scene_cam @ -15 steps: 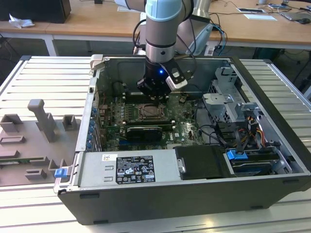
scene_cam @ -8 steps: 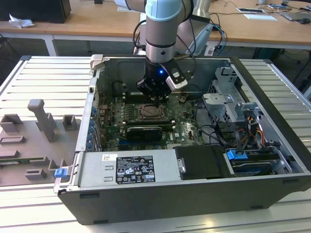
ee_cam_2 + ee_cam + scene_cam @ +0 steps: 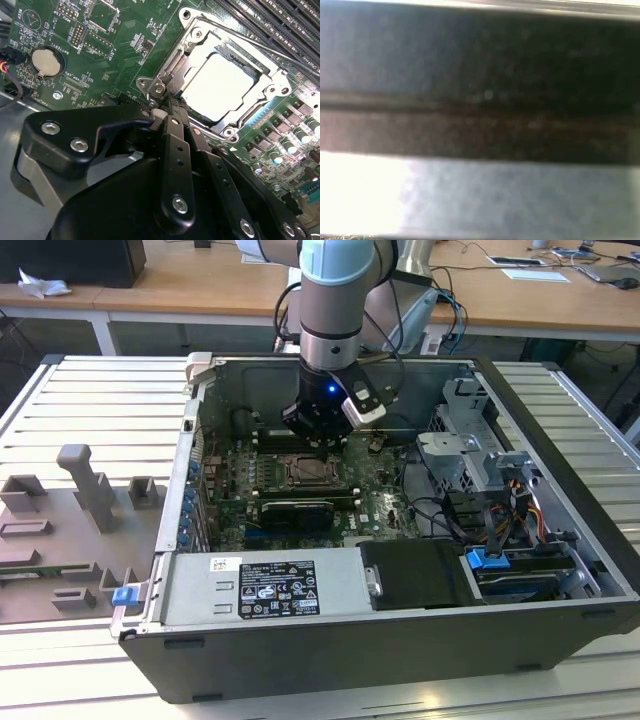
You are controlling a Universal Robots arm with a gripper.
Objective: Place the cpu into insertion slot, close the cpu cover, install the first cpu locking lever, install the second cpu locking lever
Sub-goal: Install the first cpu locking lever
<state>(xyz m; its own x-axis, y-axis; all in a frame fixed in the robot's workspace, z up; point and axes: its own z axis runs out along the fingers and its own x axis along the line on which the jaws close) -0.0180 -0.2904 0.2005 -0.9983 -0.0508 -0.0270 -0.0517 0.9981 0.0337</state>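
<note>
The cpu (image 3: 220,85), a pale square chip, lies in the insertion slot (image 3: 248,118) on the green motherboard. The silver cpu cover (image 3: 172,70) lies flat around it, with the chip showing through its window. A thin metal locking lever (image 3: 260,45) runs along one side of the socket. My gripper (image 3: 170,107) has its black fingers drawn together at the cover's corner by the hinge, with nothing seen between them. In the exterior view the gripper (image 3: 318,435) hangs inside the open computer case just behind the cpu (image 3: 305,472).
Long black memory slots (image 3: 270,20) run beside the socket, and a coin battery (image 3: 46,61) sits on the board. A black graphics card (image 3: 295,510), a power supply (image 3: 270,585), a drive cage (image 3: 470,450) and cables (image 3: 500,520) crowd the case. A grey fixture (image 3: 80,510) lies at the exterior view's left.
</note>
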